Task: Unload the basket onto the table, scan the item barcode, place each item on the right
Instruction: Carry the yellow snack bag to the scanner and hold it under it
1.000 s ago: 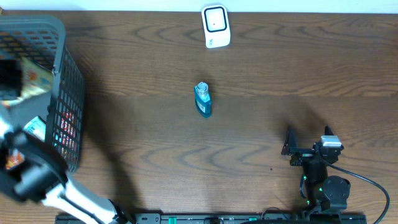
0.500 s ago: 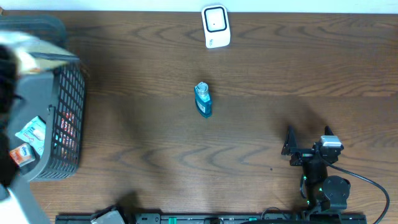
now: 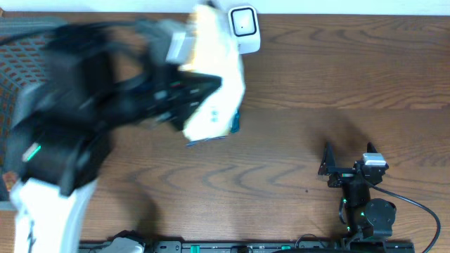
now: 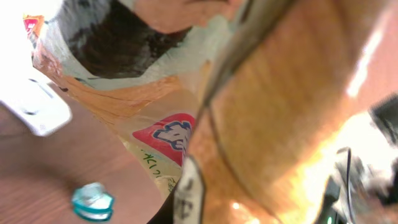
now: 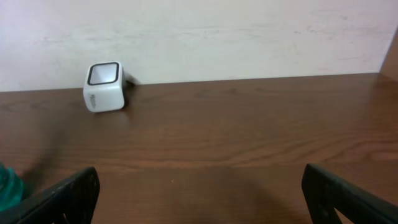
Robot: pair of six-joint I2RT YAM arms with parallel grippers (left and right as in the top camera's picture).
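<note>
The left gripper [image 3: 191, 90] is squeezed tight on a pale yellow bag [image 3: 214, 77] and holds it up over the middle of the table [image 3: 316, 77]. It all looks blurry there. The white scanner [image 3: 244, 29] sits at the far edge, just beside the bag's top. A little blue bottle [image 4: 92, 202] peeks out from under the bag. The right gripper [image 3: 348, 158] is wide apart and holds nothing.

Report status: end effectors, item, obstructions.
Left end effector shut on yellow packet, raised near scanner. Right end effector open, parked. Blue bottle on table below packet.
</note>
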